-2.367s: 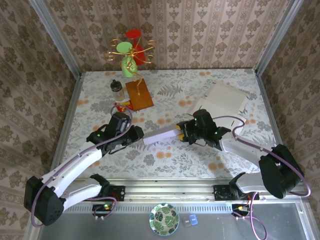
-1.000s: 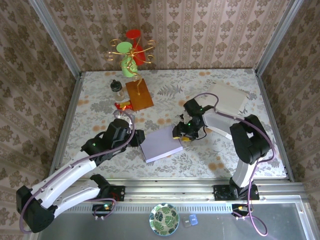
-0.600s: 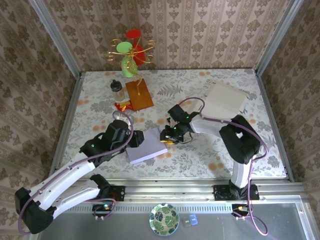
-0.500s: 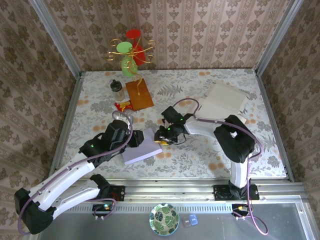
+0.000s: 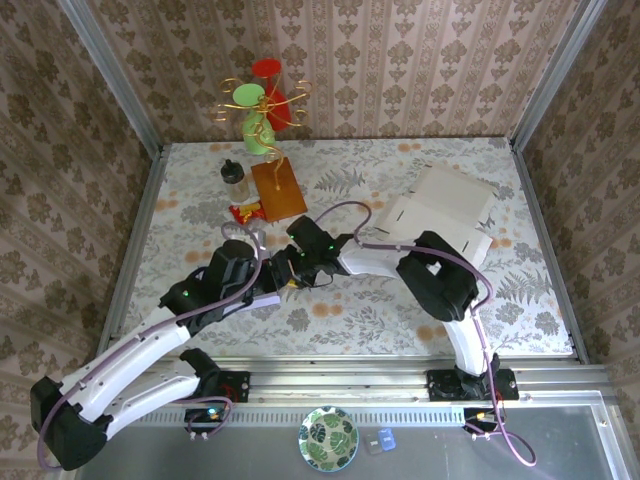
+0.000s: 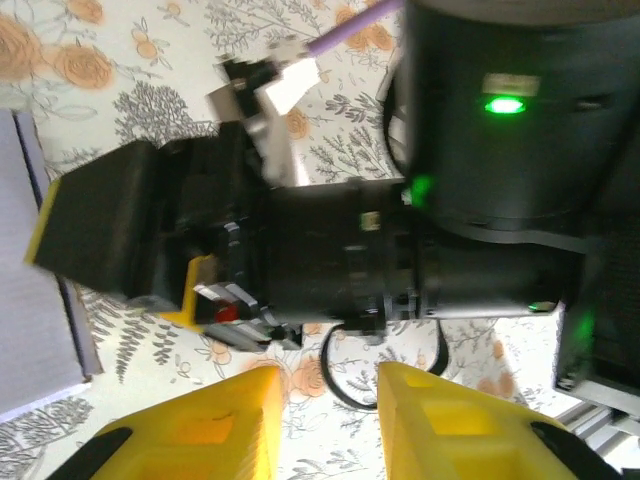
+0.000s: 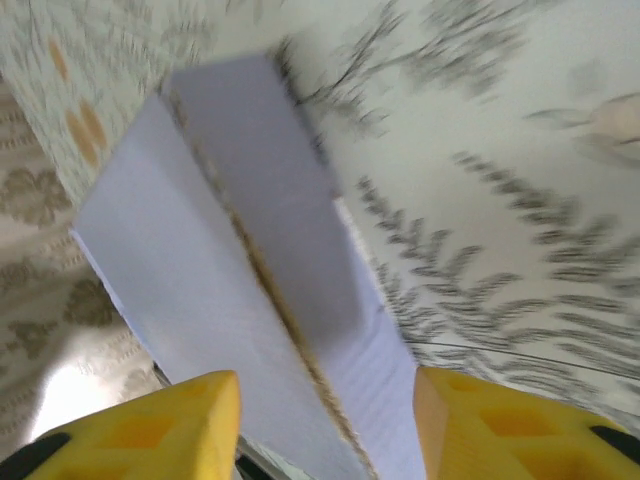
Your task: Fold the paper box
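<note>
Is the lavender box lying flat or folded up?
Partly folded: the box shows two panels meeting at an angle along a seam; full shape hidden.

Two arms: left arm (image 5: 150, 335), right arm (image 5: 440, 285). One each: lilac paper box (image 7: 195, 270), brown board (image 5: 278, 190), jar (image 5: 236, 180), patterned plate (image 5: 328, 438).

Damask-papered walls (image 5: 420, 60), floral tabletop (image 5: 385, 322)

paper box (image 7: 190, 250) blurred, cropped at bottom edge in right wrist view, mostly hidden under left arm (image 5: 215, 285) in top view
</note>
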### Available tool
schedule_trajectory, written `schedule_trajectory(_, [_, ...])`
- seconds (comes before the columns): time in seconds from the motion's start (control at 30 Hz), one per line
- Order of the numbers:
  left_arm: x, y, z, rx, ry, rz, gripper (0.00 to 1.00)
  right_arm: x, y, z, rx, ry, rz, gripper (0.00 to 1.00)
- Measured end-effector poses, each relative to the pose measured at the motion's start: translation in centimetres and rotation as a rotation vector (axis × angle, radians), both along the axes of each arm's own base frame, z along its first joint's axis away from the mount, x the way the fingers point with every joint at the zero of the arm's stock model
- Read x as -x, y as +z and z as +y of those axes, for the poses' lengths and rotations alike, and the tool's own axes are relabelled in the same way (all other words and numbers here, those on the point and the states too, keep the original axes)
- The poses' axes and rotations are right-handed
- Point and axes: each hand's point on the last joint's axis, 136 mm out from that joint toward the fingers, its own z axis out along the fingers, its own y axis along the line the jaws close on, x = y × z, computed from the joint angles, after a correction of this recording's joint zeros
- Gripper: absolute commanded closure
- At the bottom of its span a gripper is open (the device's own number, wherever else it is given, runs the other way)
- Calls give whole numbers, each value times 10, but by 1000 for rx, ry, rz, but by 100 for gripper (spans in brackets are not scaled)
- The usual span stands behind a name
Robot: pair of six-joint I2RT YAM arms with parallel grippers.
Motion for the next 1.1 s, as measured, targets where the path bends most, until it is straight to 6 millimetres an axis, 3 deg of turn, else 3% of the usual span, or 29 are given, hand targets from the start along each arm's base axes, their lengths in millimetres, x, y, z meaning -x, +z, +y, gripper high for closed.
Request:
schedule_trajectory(0.13, [-5,-13,-19,20,19,62,68,-3,28,-59,41,-91,-17,44])
schedule_trajectory(0.33, [-13,-54,-72,19,75,180,66,-12,138,-183,-10,-293,-211,46])
schedule_trajectory(0.47, [-29,-77,-131,54,100,215,65,16,180,-261,-3,-428,-312,47])
schedule_trajectory(0.57, [-47,-88,-181,125,123,219,65,39,197,-298,7,-500,-351,47])
schedule_trajectory(0.67, [-61,-100,-212,181,162,225,64,54,202,-322,27,-548,-365,47])
schedule_trajectory(0.77, [-73,-109,-230,221,204,240,64,63,192,-329,61,-544,-327,47])
schedule_trajectory(0.97, [-96,-117,-252,307,269,289,64,71,180,-333,100,-530,-276,47])
schedule_trajectory(1.1, [-106,-126,-252,325,296,335,64,71,179,-335,102,-535,-275,47])
